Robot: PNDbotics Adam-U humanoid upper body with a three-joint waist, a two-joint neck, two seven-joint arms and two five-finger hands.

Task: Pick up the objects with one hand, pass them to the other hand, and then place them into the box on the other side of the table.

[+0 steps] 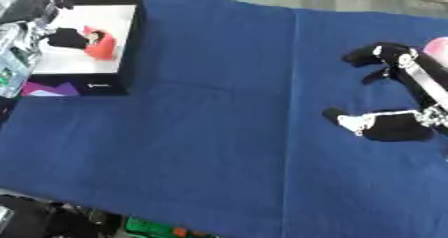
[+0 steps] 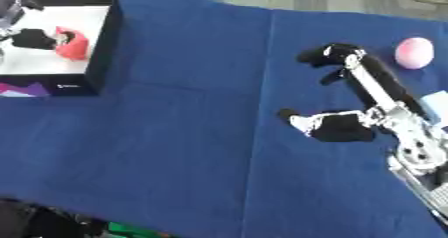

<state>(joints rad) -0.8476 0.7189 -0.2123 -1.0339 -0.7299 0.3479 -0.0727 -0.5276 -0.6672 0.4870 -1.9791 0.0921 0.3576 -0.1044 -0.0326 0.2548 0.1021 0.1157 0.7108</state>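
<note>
A black box point(image 1: 129, 42) with a white floor stands at the far left of the blue cloth. In it lies a red object point(image 1: 102, 47). My left hand point(image 1: 66, 38) reaches into the box from the left edge and touches the red object's left side; its grip is not visible. My right hand point(image 2: 341, 127) hovers open over the right part of the cloth, fingers pointing left toward the box, holding nothing. A pink ball point(image 2: 413, 52) rests on the cloth near the base of its fingers.
The blue cloth point(image 1: 201, 132) covers the table. A pale object point(image 2: 436, 103) shows at the right edge. Dark clutter with green parts point(image 1: 149, 228) lies beyond the near edge at lower left. Grey floor runs along the far edge.
</note>
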